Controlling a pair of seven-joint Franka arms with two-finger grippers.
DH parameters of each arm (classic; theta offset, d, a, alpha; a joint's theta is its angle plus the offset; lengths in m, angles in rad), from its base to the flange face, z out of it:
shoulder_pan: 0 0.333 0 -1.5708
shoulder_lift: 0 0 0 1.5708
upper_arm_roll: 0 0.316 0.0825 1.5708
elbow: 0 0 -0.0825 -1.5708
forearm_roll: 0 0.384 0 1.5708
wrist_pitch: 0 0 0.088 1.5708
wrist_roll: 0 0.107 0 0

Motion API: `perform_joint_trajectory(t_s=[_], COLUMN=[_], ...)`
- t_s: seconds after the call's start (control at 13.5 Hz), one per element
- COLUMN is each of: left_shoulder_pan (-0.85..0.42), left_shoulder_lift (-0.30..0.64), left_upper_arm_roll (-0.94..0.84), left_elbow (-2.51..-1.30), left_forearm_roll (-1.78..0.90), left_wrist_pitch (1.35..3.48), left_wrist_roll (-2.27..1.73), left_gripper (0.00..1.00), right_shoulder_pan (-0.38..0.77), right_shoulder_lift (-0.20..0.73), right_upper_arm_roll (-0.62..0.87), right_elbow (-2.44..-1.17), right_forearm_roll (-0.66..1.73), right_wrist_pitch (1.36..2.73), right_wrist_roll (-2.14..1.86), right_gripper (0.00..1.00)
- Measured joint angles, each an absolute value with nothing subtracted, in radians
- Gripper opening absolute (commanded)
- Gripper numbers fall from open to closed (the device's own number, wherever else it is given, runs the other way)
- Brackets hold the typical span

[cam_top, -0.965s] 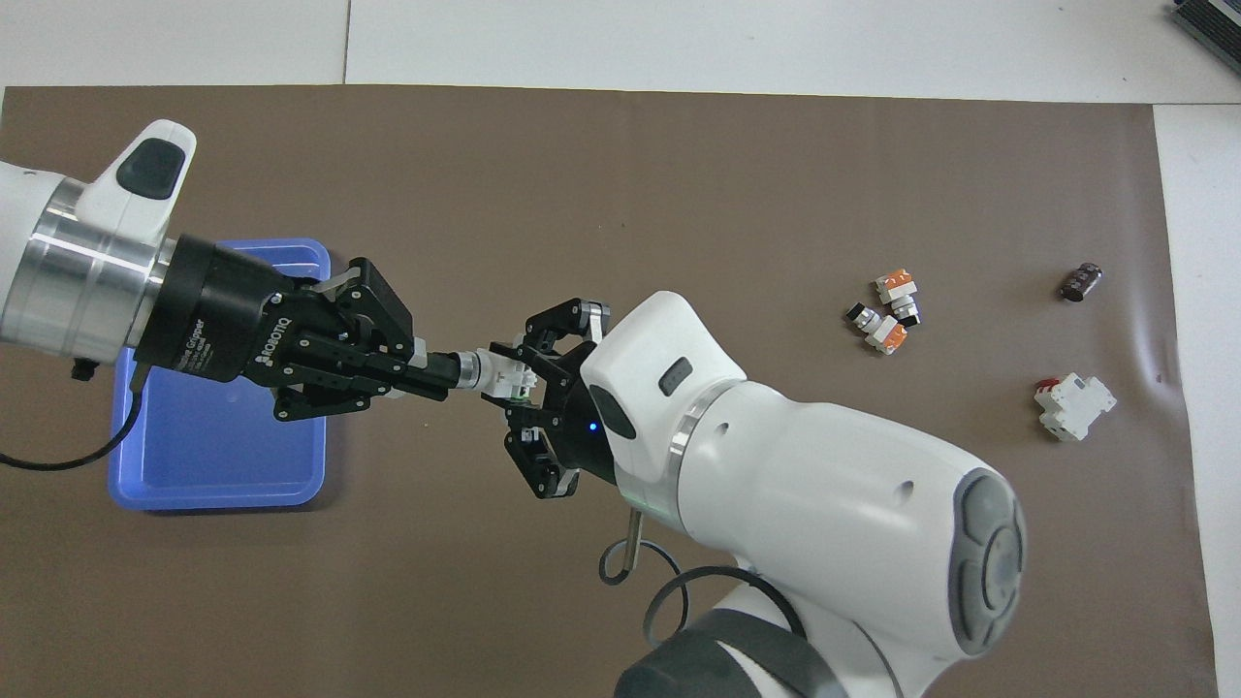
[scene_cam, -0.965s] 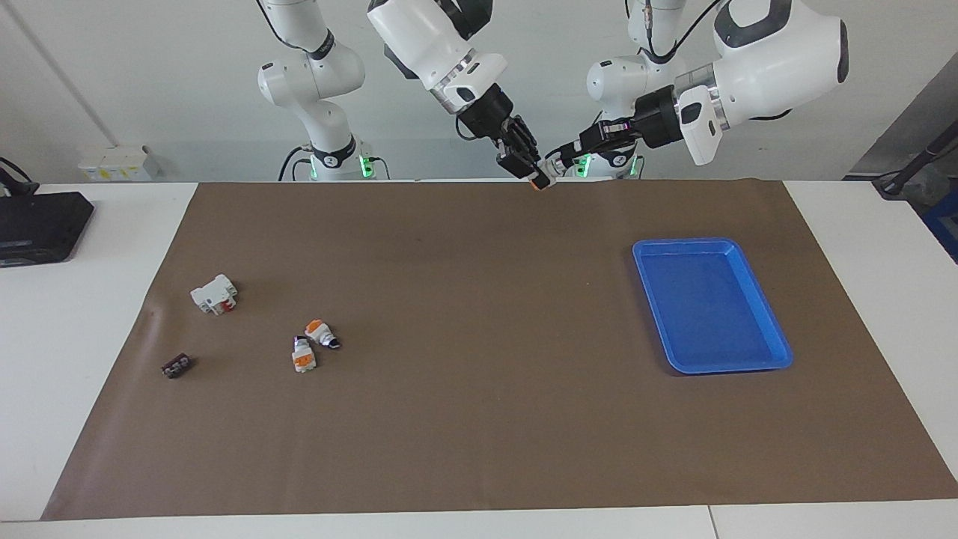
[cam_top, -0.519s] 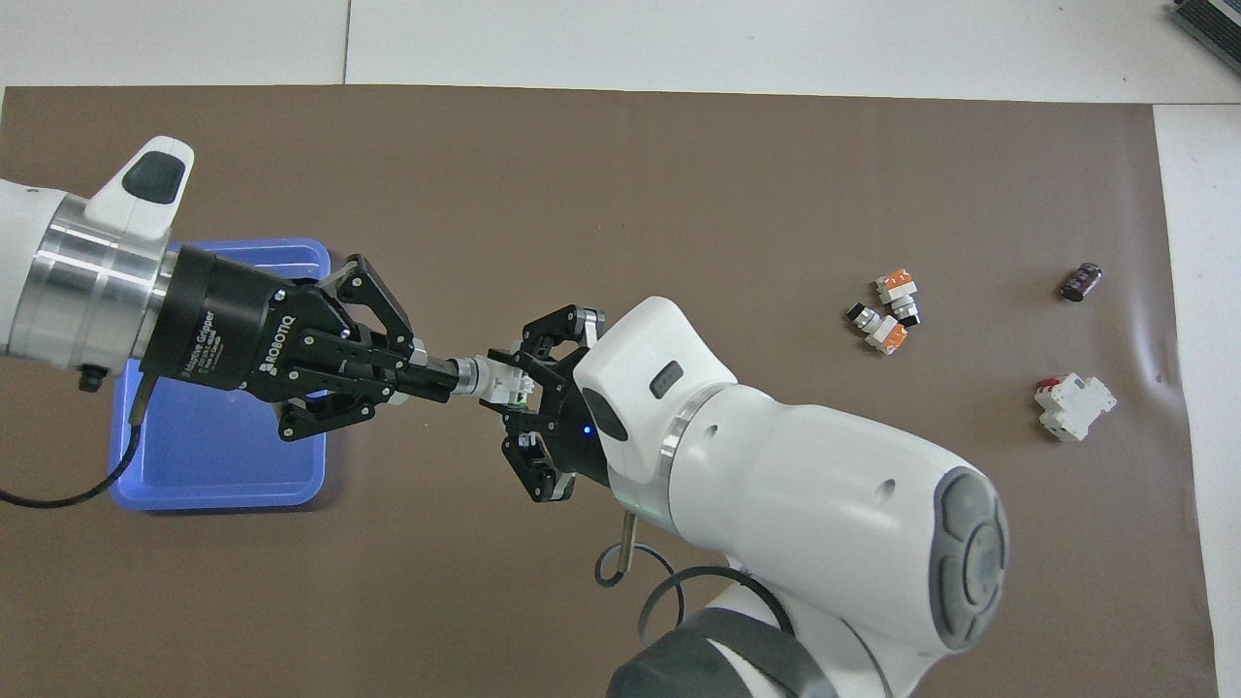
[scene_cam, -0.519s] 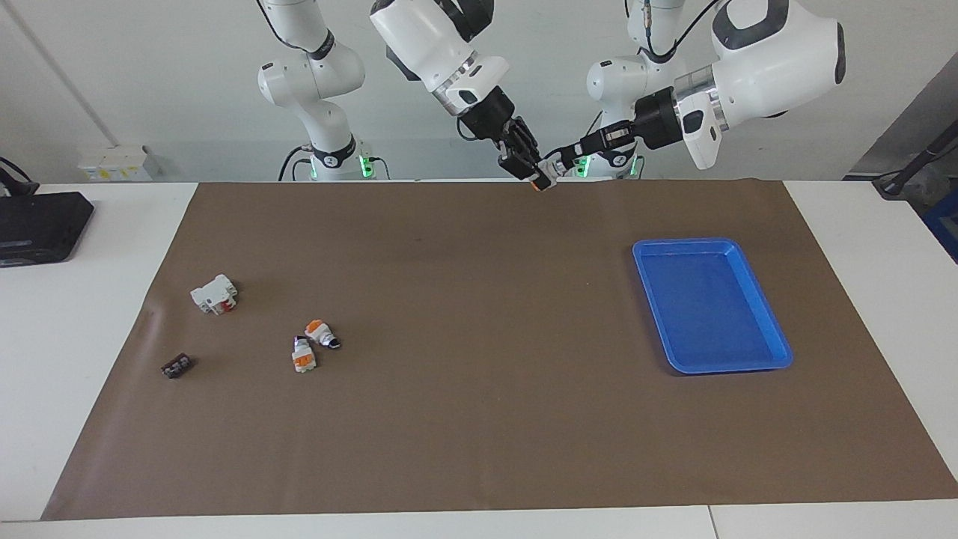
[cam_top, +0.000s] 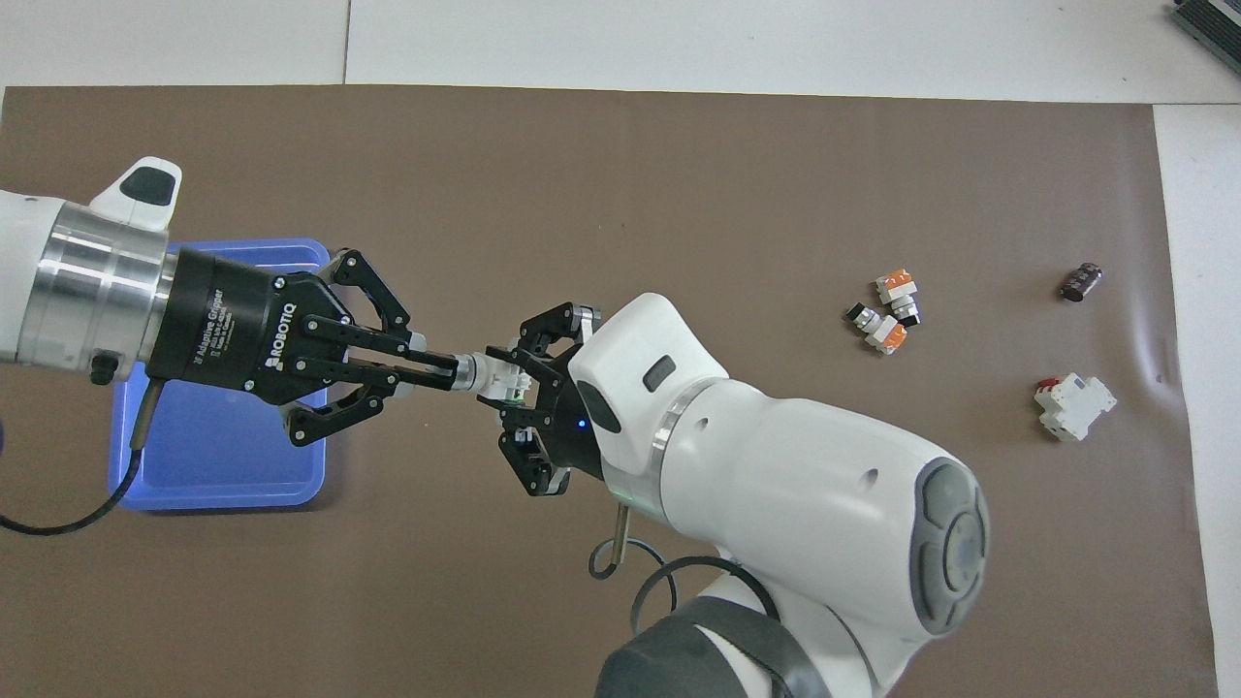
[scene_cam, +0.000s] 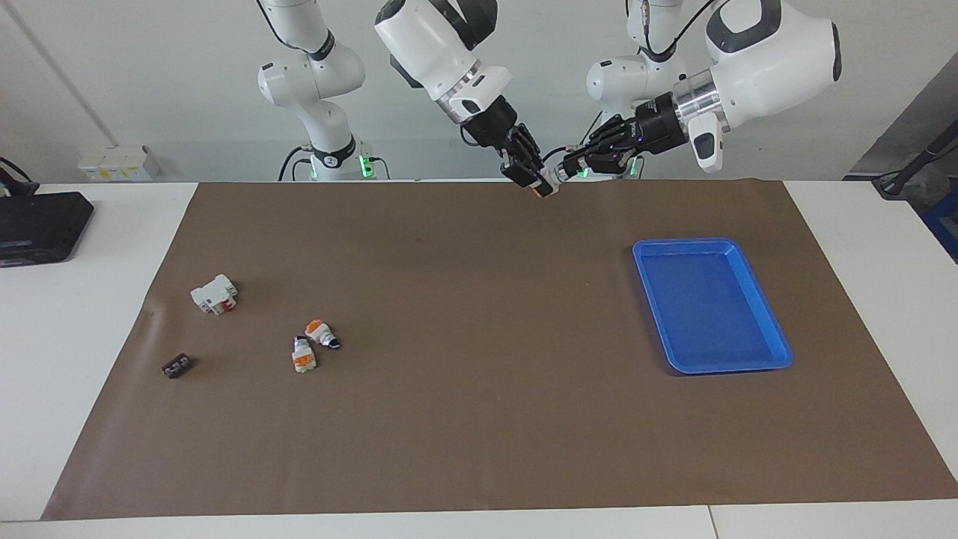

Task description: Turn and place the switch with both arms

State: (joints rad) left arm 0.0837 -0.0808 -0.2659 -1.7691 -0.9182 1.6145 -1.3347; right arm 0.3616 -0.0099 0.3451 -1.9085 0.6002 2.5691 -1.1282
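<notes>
A switch (scene_cam: pixel 545 184) with a white body, an orange block and a black knob end is held in the air between both grippers, over the middle of the mat; it also shows in the overhead view (cam_top: pixel 496 376). My right gripper (scene_cam: pixel 533 178) (cam_top: pixel 516 386) is shut on its white body. My left gripper (scene_cam: pixel 563 168) (cam_top: pixel 444 364) is shut on its knob end, its finger links spread wide. Two more switches (scene_cam: pixel 303 358) (scene_cam: pixel 322 333) lie together on the mat toward the right arm's end.
A blue tray (scene_cam: pixel 709 303) (cam_top: pixel 213 456) sits on the brown mat toward the left arm's end. A white block with a red part (scene_cam: pixel 214 293) and a small dark brown piece (scene_cam: pixel 176 365) lie near the two loose switches. A black device (scene_cam: pixel 37 224) rests off the mat.
My left wrist has rolled about its own axis while gripping the knob end, so its white housing and finger links show at a new angle. The right gripper and switch body barely moved.
</notes>
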Motion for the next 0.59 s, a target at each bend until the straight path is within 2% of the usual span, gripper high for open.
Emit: perform_joint_trajectory(t_s=[0.59], left_shoulder_pan=[0.084], left_shoulder_lift=[-0.101], left_upper_arm_roll=[-0.268], left_elbow=[-1.789], left_forearm_roll=[-0.843], left_wrist_pitch=[1.623], left_wrist_roll=[-1.566], left_gripper=[0.0], right_shoulder_pan=[0.375], right_shoulder_lift=[0.016], right_upper_arm_roll=[0.353], right_elbow=[-1.904], right_forearm_roll=[0.599], right_wrist_pitch=[2.572], right_wrist_roll=[-1.126], right_gripper=[0.0])
